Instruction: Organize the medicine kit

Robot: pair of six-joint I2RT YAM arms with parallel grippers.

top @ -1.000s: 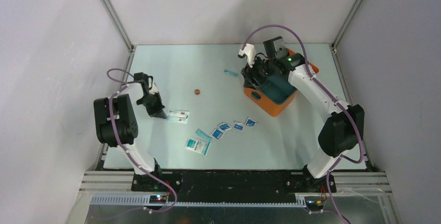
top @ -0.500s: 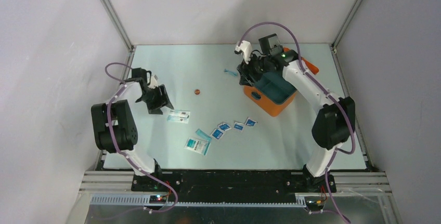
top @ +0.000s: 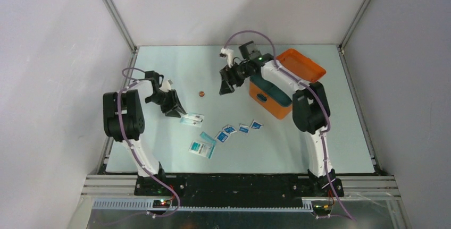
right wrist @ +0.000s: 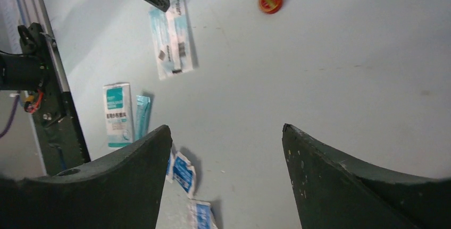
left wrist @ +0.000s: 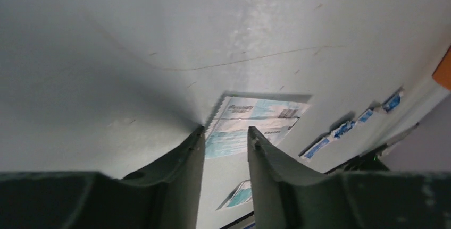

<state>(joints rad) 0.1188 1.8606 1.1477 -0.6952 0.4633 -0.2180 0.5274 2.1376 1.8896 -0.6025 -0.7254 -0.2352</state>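
Since the earlier frames the left gripper [top: 178,112] has been carried right and nearer, onto the end of a long white-and-blue packet [top: 192,118], which has been nudged slightly to the right. The right gripper [top: 224,88] has been swung left from above the medicine kit's left edge and is now held above the bench [top: 159,69].

At the left, the left jaws are seen partly open in the wrist view. A narrow gap is left between them, and the near end of the packet lies flat on the bench at their tips. Nothing is lifted, and whether the tips touch the packet cannot be told.

Nearer than the packet, a larger white-and-teal packet [top: 201,148] is laid flat, with a pale teal strip [top: 207,136] just beside it. A small red-orange round cap [top: 201,94] sits alone farther back. A row of small blue sachets [top: 244,128] is spread to the right of the strip.

Right of the cap, the right jaws are spread wide and pointed down at the bench, and nothing is held between them.

At the far right, the kit stands on the bench. Its orange lid [top: 301,64] is thrown open behind it and the teal tray insert [top: 270,86] is exposed, with the right arm reaching across above it.
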